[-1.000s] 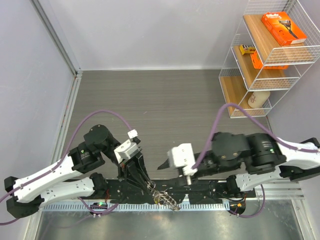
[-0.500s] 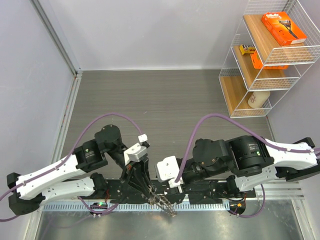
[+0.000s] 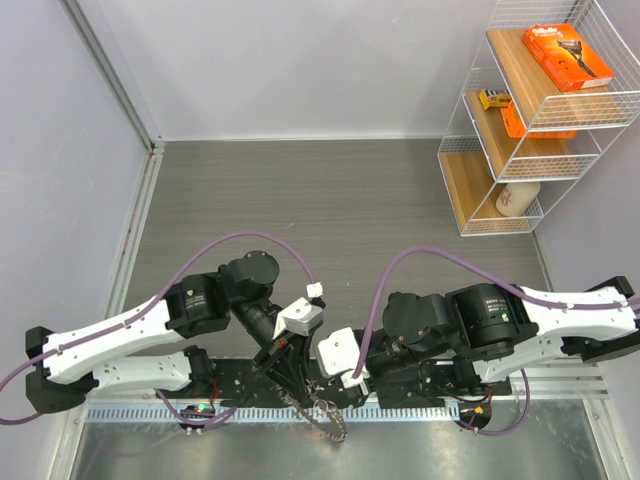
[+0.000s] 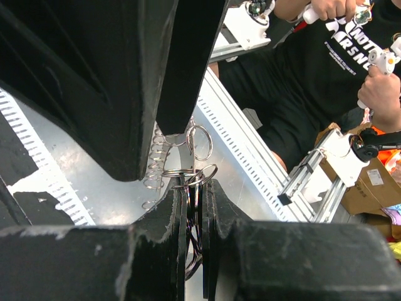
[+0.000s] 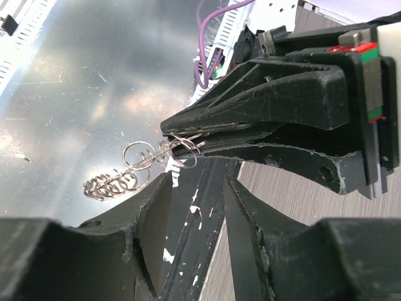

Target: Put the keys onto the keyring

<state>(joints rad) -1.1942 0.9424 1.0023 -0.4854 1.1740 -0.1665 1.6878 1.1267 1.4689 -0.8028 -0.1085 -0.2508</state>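
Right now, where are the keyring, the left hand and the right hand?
keyring (image 5: 118, 182), right wrist view, bunched loops at its free end.
left hand (image 5: 177, 139), right wrist view, closed fingertips pinching a ring.
right hand (image 5: 197, 182), right wrist view, midway between its open fingertips.

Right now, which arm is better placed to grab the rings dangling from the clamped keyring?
Right. The left gripper is shut on the keyring and holding it up, so it is occupied. The right gripper is open and faces the dangling rings close by, so it likely needs only a short reach.
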